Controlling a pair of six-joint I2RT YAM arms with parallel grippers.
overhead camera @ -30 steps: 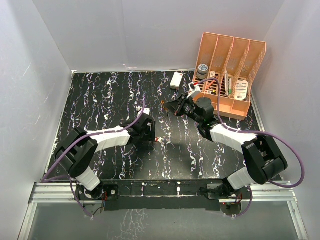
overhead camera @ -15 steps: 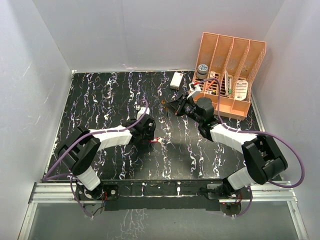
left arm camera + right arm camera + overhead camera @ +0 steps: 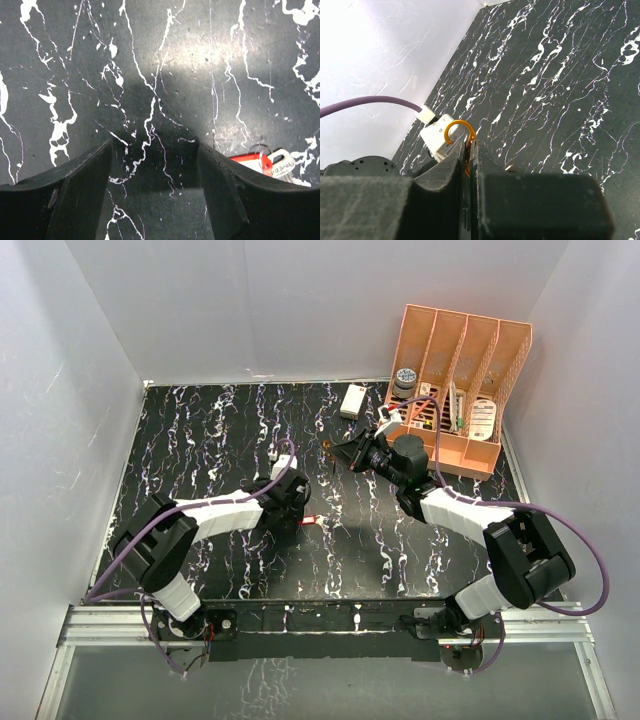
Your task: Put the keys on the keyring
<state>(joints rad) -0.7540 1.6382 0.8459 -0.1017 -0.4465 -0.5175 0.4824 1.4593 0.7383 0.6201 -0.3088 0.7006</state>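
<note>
The key, with a red head (image 3: 249, 162) and a silver blade, lies flat on the black marbled table. It also shows in the top view (image 3: 308, 520). My left gripper (image 3: 155, 150) is open and low over the table. The key lies just outside its right finger (image 3: 220, 190), and nothing is between the jaws. My right gripper (image 3: 468, 146) is shut on the orange-gold keyring (image 3: 460, 127), whose open hook sticks out above the fingertips. In the top view the right gripper (image 3: 340, 451) holds the ring (image 3: 329, 446) above the table, behind and to the right of the left gripper (image 3: 297, 508).
An orange slotted file rack (image 3: 462, 360) with small items stands at the back right. A white rectangular box (image 3: 352, 400) lies near the back wall. White walls enclose the table. The left wrist's white camera block with its purple cable (image 3: 434, 136) shows behind the ring.
My left gripper has shifted slightly toward the key and lower over the table. The key still lies in about the same spot. The right gripper has stayed still with the ring.
</note>
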